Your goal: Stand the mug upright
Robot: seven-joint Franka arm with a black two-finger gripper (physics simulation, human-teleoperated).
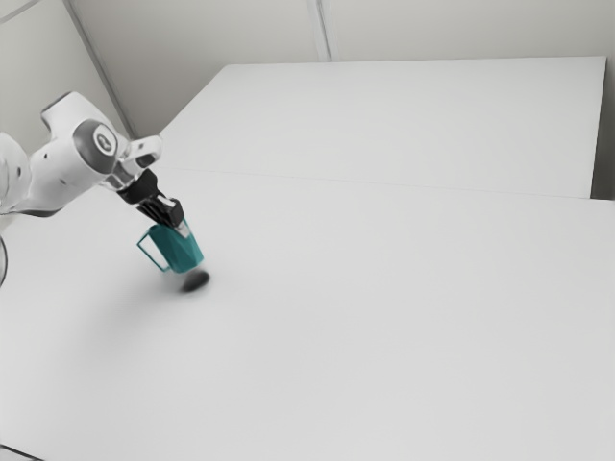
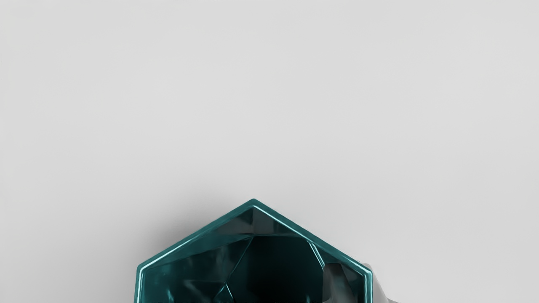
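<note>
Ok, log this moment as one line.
gripper: shut on mug wall | mug: tilted, mouth toward gripper, apparently lifted off table | upright placement: not yet

The faceted teal mug (image 1: 180, 252) hangs tilted, mouth up, just above the table (image 1: 384, 317), handle (image 1: 151, 256) toward the exterior view's left.

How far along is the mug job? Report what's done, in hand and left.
Done: the gripper pinches the mug by its wall, one finger inside, one outside.
In hand: the mug, tilted mouth-up, apparently clear of the table above a dark shadow.
Left: level it, set it down, release.
</note>
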